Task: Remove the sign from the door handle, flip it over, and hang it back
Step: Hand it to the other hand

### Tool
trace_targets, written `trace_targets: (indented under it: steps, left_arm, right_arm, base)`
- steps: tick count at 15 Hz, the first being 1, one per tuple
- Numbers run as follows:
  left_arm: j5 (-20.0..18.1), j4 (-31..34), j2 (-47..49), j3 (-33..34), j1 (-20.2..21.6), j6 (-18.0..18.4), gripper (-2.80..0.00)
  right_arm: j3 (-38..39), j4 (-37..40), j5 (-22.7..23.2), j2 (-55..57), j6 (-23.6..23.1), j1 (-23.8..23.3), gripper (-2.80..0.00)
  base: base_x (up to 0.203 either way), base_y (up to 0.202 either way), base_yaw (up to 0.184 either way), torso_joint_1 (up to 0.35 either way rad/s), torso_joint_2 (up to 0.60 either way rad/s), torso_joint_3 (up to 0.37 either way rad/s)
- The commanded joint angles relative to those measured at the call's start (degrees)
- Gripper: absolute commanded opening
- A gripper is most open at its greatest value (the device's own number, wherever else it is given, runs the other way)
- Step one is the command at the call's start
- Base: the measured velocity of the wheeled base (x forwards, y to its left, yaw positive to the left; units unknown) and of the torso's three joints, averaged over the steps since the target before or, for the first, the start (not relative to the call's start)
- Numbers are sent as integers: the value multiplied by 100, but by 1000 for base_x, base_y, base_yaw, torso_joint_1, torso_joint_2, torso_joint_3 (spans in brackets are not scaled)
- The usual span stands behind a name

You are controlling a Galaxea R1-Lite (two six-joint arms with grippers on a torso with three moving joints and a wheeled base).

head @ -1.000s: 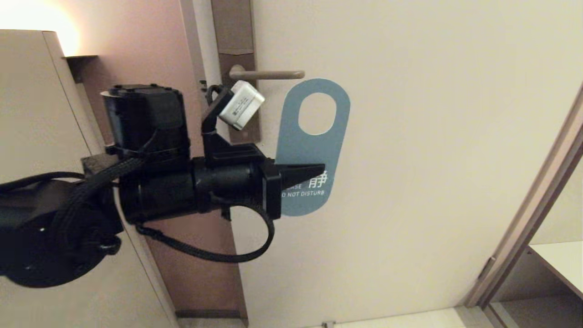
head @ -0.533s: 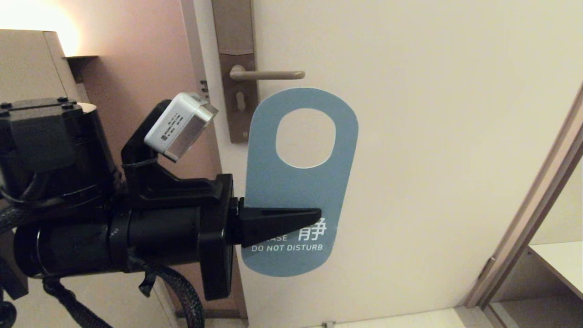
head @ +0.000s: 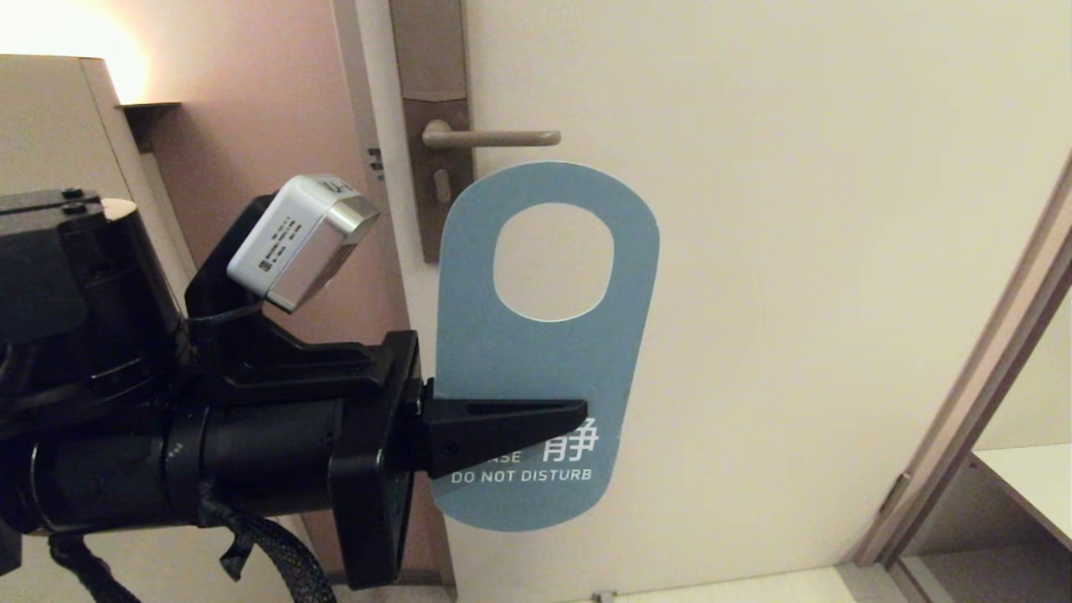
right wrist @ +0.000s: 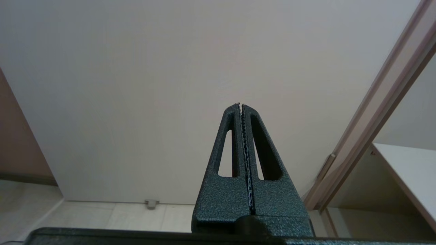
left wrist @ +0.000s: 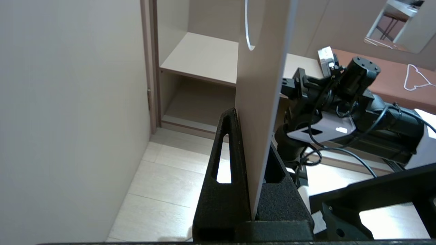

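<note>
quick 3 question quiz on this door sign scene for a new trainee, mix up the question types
1. True or false: the sign hangs on the door handle.
2. Which claw grips the sign? A) left claw B) right claw C) both
3. Fill in: the side of the sign facing the head camera is ____ with white text.

Key
1. False: it is off the handle, held just below it in front of the door.
2. A: the left claw pinches the sign's lower part; the right claw is shut on nothing, away from the sign.
3. Blue.
</note>
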Motion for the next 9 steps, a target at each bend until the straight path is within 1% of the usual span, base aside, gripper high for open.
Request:
trace_targets:
  steps: [1,2,3,6,8,9]
  left_arm:
    - [-44,-37,87,20,-1,-6,-280]
    - [-130,-84,173,17,5,-6,-280]
    - [-298,-251,320,13,32,-3,-280]
    - [-612,-895,940,-81,95,-4,-280]
    - [-911,-1269,1404,-277,155,-13,-280]
    - [-1064,-1347,1572,-437,177,-14,-280]
  right_arm:
    - [0,0,20,0,-49,2,-280]
    - [0,0,20,0,-33,2,-280]
    - [-42,16,17,0,-16,2,-280]
    - [-191,149,39,0,-49,2,-280]
    - [-582,666,283,2,-47,2,-280]
    - [-767,961,425,13,-47,4,-280]
  base:
    - [0,0,0,0,0,0]
    - [0,0,0,0,0,0]
    - [0,0,0,0,0,0]
    - [0,0,0,0,0,0]
    - [0,0,0,0,0,0]
    - [0,0,0,0,0,0]
